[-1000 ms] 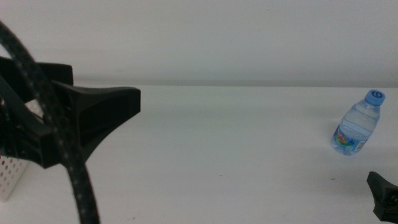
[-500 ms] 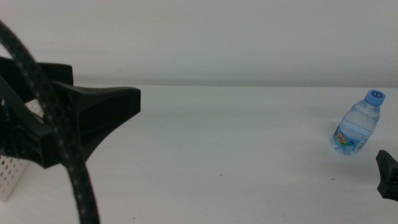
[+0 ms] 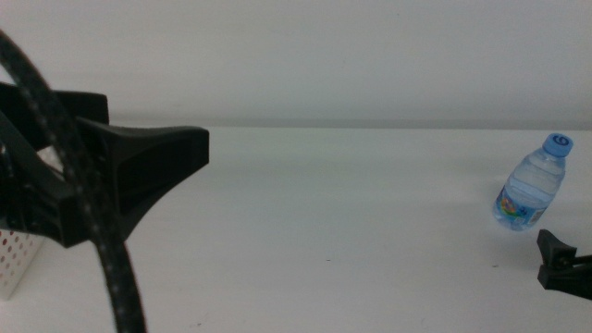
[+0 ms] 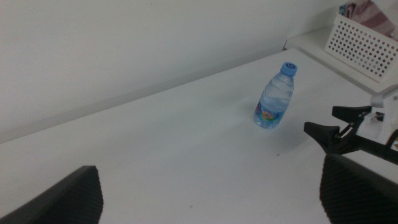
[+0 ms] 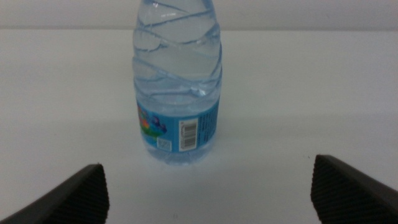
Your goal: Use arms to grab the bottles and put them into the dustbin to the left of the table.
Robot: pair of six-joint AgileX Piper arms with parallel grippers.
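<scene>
A small clear water bottle (image 3: 531,192) with a blue cap stands upright near the table's right edge. My right gripper (image 3: 561,265) sits low just in front of it, apart from it. In the right wrist view the bottle (image 5: 180,87) fills the centre, and the right gripper (image 5: 206,169) is open wide with nothing between its jaws. My left gripper (image 3: 153,129) hangs open at the far left, over the white perforated dustbin (image 3: 15,265). The left wrist view shows the bottle (image 4: 274,97) far off, the left gripper (image 4: 208,180) open and empty, and the right gripper (image 4: 333,124) near the bottle.
The white table (image 3: 351,213) stretches bare between the two arms, with a plain pale wall behind. In the left wrist view a second white perforated basket (image 4: 365,45) with something pinkish in it stands beyond the bottle, past the table's far end.
My right gripper has moved from the picture's bottom right corner and come in closer to the bottle. The left arm and the bottle have not moved.
</scene>
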